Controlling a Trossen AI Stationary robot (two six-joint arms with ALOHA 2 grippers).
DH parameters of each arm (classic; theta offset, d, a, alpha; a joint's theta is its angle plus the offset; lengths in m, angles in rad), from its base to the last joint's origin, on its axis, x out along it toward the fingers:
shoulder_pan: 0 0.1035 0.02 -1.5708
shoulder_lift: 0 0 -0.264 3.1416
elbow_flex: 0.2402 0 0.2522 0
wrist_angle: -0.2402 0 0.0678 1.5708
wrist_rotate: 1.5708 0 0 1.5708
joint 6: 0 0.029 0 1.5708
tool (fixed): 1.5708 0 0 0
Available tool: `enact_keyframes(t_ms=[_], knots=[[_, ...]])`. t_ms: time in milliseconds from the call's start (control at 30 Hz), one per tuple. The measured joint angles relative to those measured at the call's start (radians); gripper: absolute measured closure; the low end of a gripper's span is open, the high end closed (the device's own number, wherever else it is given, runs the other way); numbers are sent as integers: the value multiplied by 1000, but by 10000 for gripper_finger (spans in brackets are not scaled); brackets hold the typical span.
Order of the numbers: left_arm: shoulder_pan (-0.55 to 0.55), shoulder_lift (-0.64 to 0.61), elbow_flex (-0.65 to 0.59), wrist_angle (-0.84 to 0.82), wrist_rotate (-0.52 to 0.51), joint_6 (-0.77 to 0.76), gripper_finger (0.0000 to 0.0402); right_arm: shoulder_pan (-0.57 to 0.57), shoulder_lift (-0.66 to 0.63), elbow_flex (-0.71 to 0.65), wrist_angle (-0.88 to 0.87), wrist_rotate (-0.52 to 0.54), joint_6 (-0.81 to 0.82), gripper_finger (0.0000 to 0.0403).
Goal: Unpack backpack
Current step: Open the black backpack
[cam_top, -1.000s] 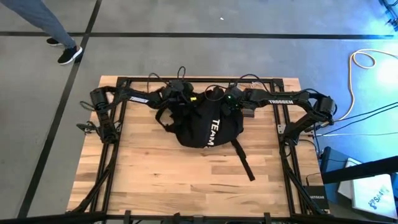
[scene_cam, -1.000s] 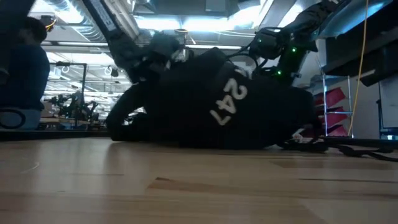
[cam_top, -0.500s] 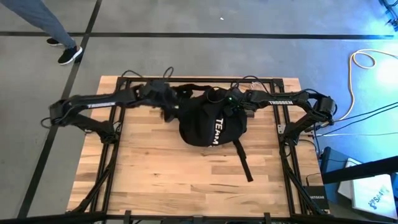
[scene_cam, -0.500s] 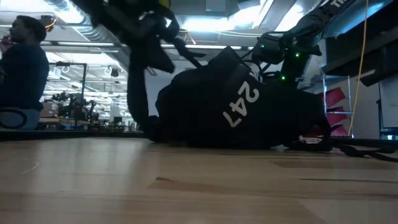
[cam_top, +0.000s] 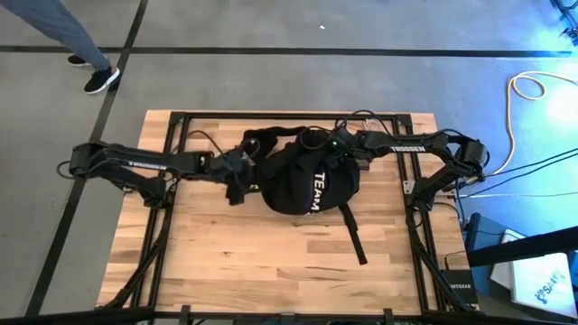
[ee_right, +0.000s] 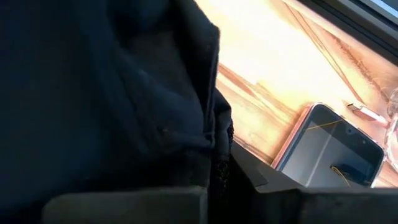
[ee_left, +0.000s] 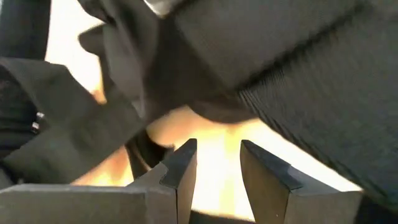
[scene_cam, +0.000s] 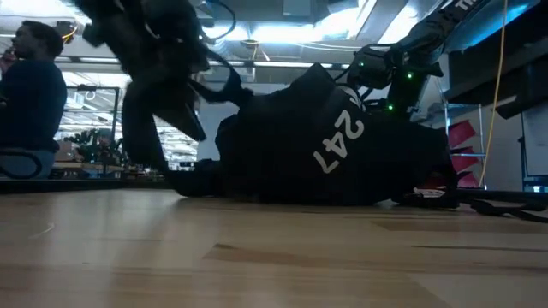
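Two dark arms work a large black soft fabric backpack (cam_top: 305,176) with white lettering at the far middle of the pale wooden table (cam_top: 271,262), where it lies slumped on its side. Within the last second the left gripper (cam_top: 237,173) has swung from the far edge, above the bag's top, out and down to the bag's left flank; its fingers (ee_left: 180,168) have parted slightly and now stand a narrow gap apart with nothing between them, black strap and fabric hanging just ahead. That reads as a release of the upper straps and a fresh approach from the side, so the unpacking looks barely begun: the bag appears closed and nothing seems to have been drawn out of it.

The right gripper (cam_top: 341,155) sits at the bag's far right shoulder, its fingers closed on nothing and resting against the black fabric. Just beyond that fabric in the right wrist view lies a flat phone with a dark screen (ee_right: 328,151), though the overhead view is too poor to place it precisely.

From above, the bag's long axis runs roughly far to near, its top towards the far edge and one loose black strap (cam_top: 352,233) trailing towards the near right. A person (scene_cam: 30,103) stands in the room beyond.
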Motion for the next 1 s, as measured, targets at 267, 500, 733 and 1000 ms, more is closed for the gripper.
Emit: enact_keyframes(t_ms=[267,500,733,1000], knots=[[-31,153,-153,461,-24,49,295,2,0,0,10,-88,-112,371],[-51,347,-157,648,-26,5,277,35,0,6,58,-136,-205,278],[-87,436,-155,728,-31,-73,266,110,0,153,-71,-98,-340,122],[-95,436,-155,757,-34,-103,266,169,0,404,-381,85,-351,8]])
